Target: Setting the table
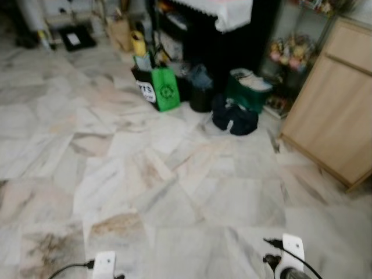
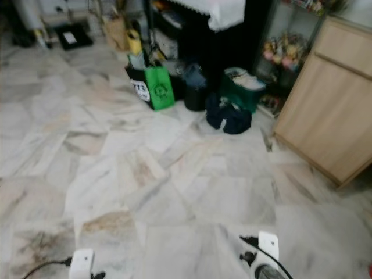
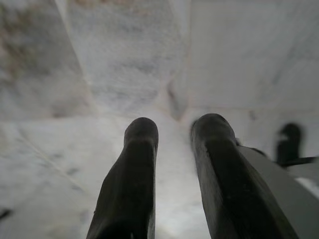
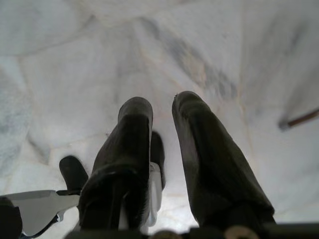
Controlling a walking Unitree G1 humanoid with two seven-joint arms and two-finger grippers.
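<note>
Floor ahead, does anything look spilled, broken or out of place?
Nothing looks spilled or broken. The marble floor has brownish patches, likely veining or stains; blur prevents telling. A green bag and dark navy bag sit on it by the black furniture.

A green bag, a dark bundle and a wooden cabinet are seen on the marble floor.

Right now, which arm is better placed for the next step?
Neither yet. The left pincer and right pincer both hang over bare marble floor, slightly parted and holding nothing. The wooden cabinet stands to the right, so marginally the right.
</note>
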